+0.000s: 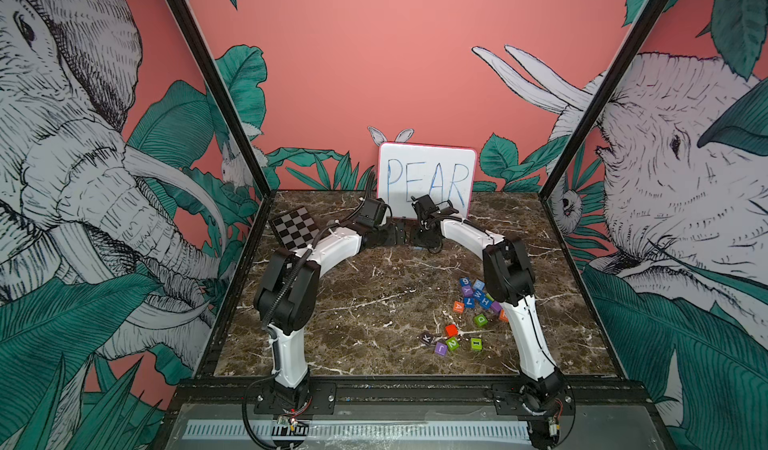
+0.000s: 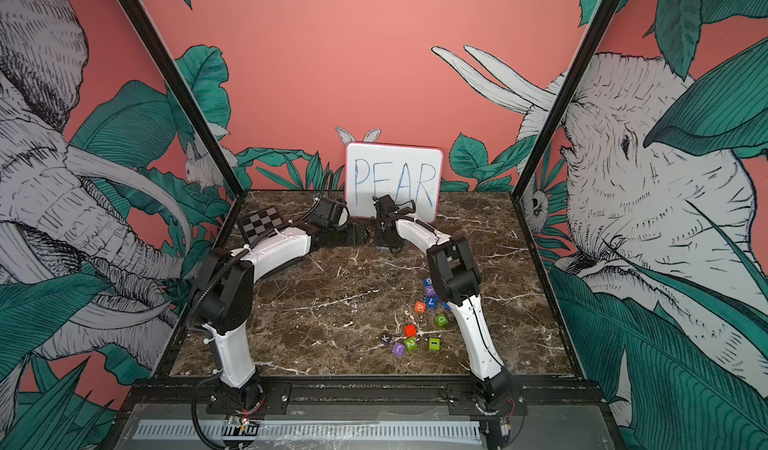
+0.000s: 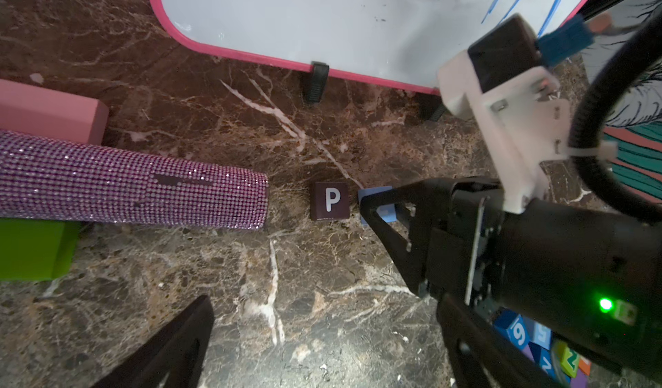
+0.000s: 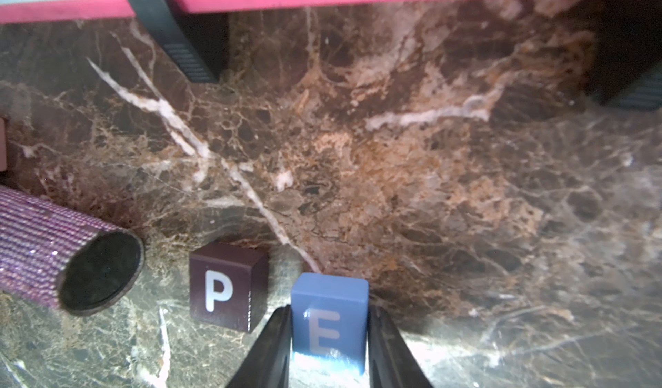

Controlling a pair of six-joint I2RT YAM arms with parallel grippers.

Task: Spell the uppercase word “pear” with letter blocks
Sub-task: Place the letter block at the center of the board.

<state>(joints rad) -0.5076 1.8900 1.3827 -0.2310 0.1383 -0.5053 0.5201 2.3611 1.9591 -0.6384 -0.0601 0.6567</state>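
At frame centre below the white board (image 2: 432, 157) in a top view, the jaws of the right gripper (image 4: 329, 311) pinch the light blue, white-lettered E block (image 4: 329, 293), just beside the dark brown P block (image 4: 225, 289); the left gripper (image 3: 322, 300) has its jaws wide apart.

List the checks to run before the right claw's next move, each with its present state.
1. Right claw grips E block: ok, clamped on both its sides.
2. E block follows P block, both letters upright: ok, narrow gap between.
3. E block resting on the marble table: cannot tell.
4. Left claw open, apart from both blocks: ok.
5. A block free to pick: ok, face up at the pile's edge.
6. Sequinned purple tube apart from P block: ok.
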